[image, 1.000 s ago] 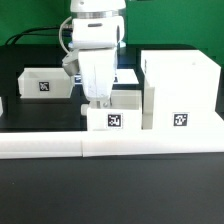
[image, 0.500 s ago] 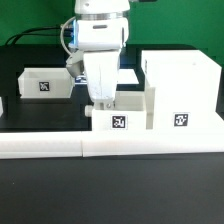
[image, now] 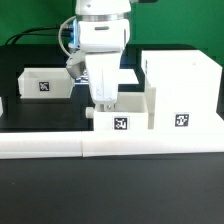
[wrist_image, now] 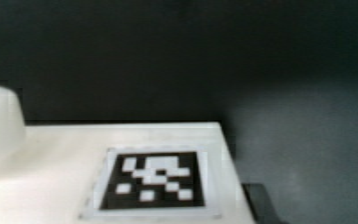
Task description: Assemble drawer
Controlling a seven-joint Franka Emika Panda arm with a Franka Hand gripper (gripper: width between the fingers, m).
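Note:
The tall white housing [image: 180, 90] stands at the exterior view's right with a tag on its front. A small white tray [image: 120, 112] sits against the housing's left side, its tag facing front. My gripper [image: 103, 103] comes straight down onto this tray's left part, and its fingers appear closed on the tray's wall. The wrist view shows the tray's white surface and tag [wrist_image: 155, 180] close up, with one dark fingertip [wrist_image: 259, 205] at its edge. The second tray [image: 45, 82] rests farther back at the exterior view's left.
A long low white border wall [image: 110, 146] runs along the front of the dark table. A small white part [image: 2, 104] shows at the exterior view's left edge. Cables hang behind the arm.
The gripper and the small tray have moved together toward the exterior view's right, bringing the tray up against the housing.

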